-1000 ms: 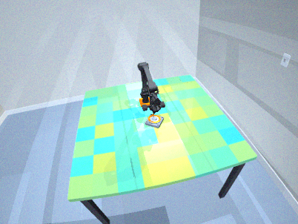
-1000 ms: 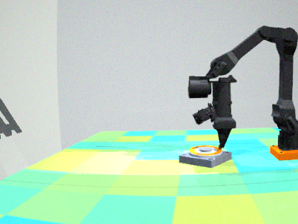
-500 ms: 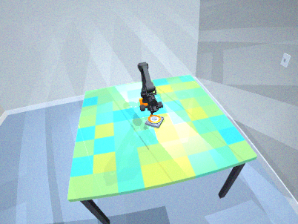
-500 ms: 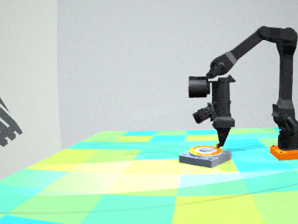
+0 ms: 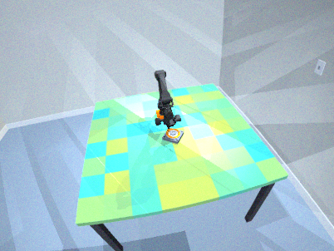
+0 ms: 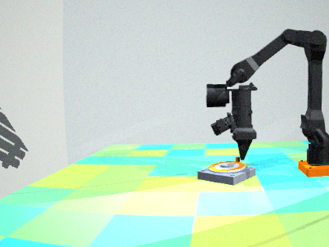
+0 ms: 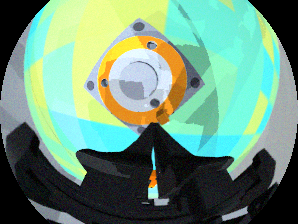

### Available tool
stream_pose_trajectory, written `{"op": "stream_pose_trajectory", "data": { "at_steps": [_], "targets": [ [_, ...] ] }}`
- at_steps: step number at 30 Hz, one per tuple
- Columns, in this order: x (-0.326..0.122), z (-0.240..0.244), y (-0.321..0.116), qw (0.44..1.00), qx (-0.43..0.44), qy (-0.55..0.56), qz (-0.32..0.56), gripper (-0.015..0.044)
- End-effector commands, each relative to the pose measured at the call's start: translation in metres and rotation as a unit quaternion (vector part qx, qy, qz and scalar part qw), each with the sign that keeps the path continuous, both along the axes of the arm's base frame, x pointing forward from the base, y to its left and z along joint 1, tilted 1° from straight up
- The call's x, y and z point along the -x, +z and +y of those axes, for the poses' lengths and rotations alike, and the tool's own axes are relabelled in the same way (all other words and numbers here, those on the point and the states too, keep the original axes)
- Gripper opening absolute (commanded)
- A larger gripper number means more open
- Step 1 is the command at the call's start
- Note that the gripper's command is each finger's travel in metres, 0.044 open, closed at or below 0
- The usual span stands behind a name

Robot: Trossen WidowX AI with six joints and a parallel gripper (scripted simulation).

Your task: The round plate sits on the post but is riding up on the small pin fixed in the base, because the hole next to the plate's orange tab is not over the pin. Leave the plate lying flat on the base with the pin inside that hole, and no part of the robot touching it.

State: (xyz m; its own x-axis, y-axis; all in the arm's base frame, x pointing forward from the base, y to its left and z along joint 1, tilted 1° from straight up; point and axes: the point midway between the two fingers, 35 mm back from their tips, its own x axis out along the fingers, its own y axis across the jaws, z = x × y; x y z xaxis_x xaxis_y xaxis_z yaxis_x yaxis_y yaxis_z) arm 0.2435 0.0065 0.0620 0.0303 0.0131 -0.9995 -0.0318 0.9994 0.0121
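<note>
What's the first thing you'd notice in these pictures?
The black arm reaching down, its shut gripper pointing like a pencil tip at the orange tab. Under it sits a bright orange plate on a small grey base, on the blue, green and yellow checkered table.

Open tabletop (image 6: pixel 123 204) all around base (image 6: pixel 226 176)

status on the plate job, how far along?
Done: gripper shut, empty, tip down beside the orange tab at the plate rim. In hand: lined up to nudge the tab. Left: turn the plate until its hole takes the pin, let it drop flat on the base, then back off.
</note>
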Motion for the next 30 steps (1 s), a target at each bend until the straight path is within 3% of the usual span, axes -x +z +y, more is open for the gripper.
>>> {"op": "stream_pose_trajectory", "data": {
  "at_steps": [1,11,22,30],
  "targets": [
    [-0.002,-0.004,0.0,1.0,0.002,0.002,0.0,0.0],
    [-0.006,-0.009,0.0,1.0,0.002,0.002,0.0,0.0],
    [-0.004,-0.008,0.043,1.0,0.002,0.002,0.0,0.0],
    [-0.006,-0.008,0.036,1.0,0.001,-0.001,-0.002,0.0]
  ]
}}
